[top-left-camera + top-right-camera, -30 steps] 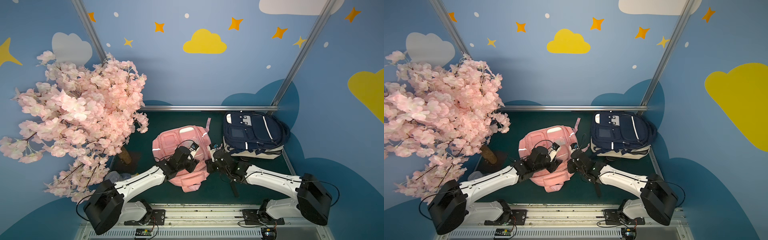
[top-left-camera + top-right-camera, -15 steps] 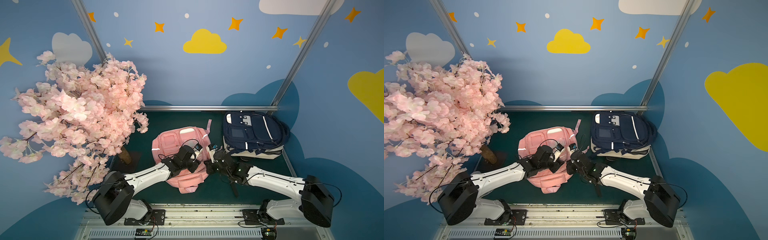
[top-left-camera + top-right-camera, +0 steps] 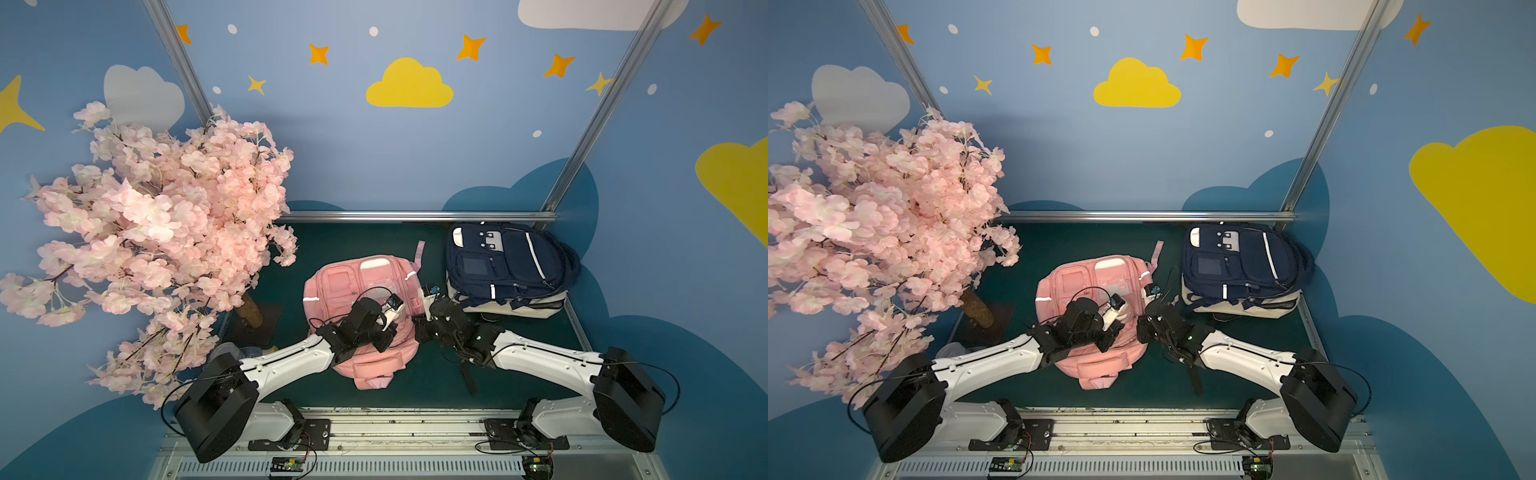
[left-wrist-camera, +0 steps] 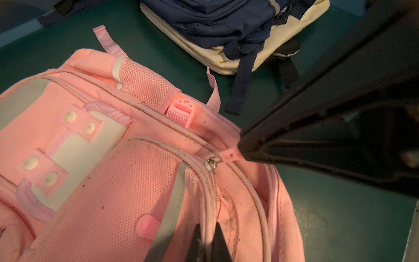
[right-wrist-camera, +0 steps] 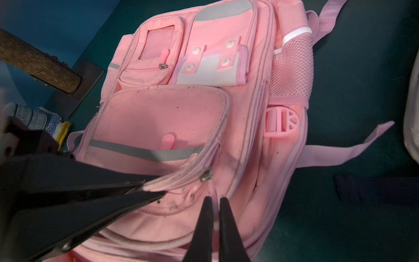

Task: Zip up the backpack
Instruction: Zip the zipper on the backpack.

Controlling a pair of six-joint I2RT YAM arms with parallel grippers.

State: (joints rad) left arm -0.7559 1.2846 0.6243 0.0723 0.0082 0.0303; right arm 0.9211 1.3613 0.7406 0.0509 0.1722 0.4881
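From my station the green bench (image 3: 353, 241) fills the floor of the cell, closed at the back by a metal rail and on the right by a side rail. The cherry blossom tree (image 3: 158, 232) stands at the left edge, its branches overhanging that side. The navy backpack (image 3: 507, 262) lies pushed into the far right corner, against both rails. The pink backpack (image 3: 353, 278) lies front up in the middle of the bench, seen in both top views. There is bare mat behind it, a narrow green gap between it and the navy one, and a strip of open mat before the front edge. Both arms reach in from the front and meet over its near right side, close together. My left gripper (image 5: 152, 188) is pressed together on a fold of piping at the pocket seam of the pink backpack, just beside the zipper slider (image 4: 212, 163). My right gripper (image 5: 215, 199) is closed on the pink zipper pull (image 4: 229, 155), which stretches out from the slider toward the bag's right edge.
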